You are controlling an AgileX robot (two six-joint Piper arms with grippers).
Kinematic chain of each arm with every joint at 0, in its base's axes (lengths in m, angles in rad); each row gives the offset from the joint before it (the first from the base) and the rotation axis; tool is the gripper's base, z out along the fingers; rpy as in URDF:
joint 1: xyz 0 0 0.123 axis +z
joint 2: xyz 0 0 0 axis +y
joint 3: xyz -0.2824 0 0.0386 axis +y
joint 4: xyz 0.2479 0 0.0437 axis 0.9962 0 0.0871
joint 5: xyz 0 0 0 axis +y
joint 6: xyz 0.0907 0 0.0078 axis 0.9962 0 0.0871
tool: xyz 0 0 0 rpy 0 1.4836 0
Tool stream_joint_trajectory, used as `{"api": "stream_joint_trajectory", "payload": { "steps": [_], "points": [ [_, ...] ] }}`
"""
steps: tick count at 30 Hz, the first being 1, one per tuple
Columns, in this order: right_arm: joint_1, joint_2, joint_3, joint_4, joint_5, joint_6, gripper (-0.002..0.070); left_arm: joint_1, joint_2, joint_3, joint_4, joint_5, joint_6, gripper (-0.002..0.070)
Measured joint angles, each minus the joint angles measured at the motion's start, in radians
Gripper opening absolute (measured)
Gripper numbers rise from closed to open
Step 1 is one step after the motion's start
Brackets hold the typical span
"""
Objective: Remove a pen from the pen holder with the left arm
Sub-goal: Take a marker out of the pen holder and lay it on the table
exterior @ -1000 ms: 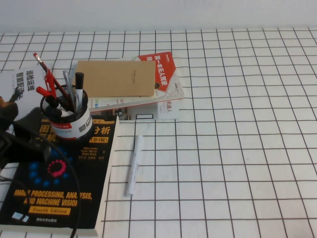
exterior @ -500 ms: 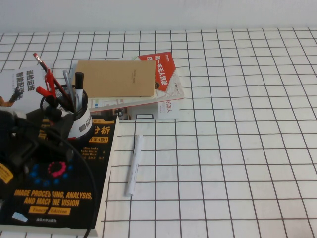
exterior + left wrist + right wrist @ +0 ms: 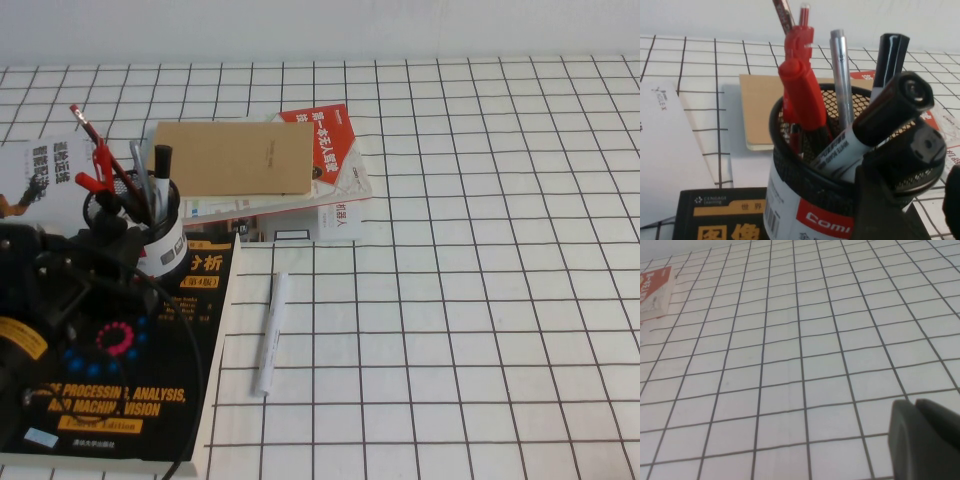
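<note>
On the gridded tablecloth (image 3: 480,300), the pen holder (image 3: 800,195) is sitting on a black book (image 3: 110,400). The left gripper (image 3: 922,202) is hovering at its rim by a leaning marker (image 3: 875,125), and I cannot tell its grip; I'm fearing a skewed pull tipping the holder. The right gripper (image 3: 916,407) is idling closed, well apart

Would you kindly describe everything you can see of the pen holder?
The pen holder is a round black wire-mesh cup with a white-and-red label band, upright on the far end of the black book, holding markers, a silver pen and red tools. The left gripper is at its near-left side; the right gripper hangs over the gridded table.
</note>
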Motion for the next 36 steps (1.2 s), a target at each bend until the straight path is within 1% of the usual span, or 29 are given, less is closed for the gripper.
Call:
{"api": "stream_joint_trajectory", "payload": {
  "steps": [5, 19, 22, 24, 25, 36],
  "points": [
    [0.000, 0.000, 0.000, 0.000, 0.000, 0.000, -0.0016, 0.000, 0.003, -0.014, 0.000, -0.013, 0.013, 0.0256],
    [0.000, 0.000, 0.000, 0.000, 0.000, 0.000, -0.0017, 0.000, 0.003, -0.036, 0.000, -0.021, 0.020, 0.0251],
    [0.000, 0.000, 0.000, 0.000, 0.000, 0.000, -0.0016, 0.000, 0.003, -0.036, 0.000, -0.021, 0.020, 0.0204],
    [0.000, 0.000, 0.000, 0.000, 0.000, 0.000, -0.0016, 0.000, 0.003, -0.036, 0.000, -0.020, 0.021, 0.0133],
    [0.000, 0.000, 0.000, 0.000, 0.000, 0.000, -0.0016, 0.000, 0.003, -0.036, -0.004, -0.020, 0.024, 0.0112],
    [0.000, 0.000, 0.000, 0.000, 0.000, 0.000, -0.0017, 0.000, -0.066, -0.036, 0.005, -0.014, 0.032, 0.0107]
  ]
}}
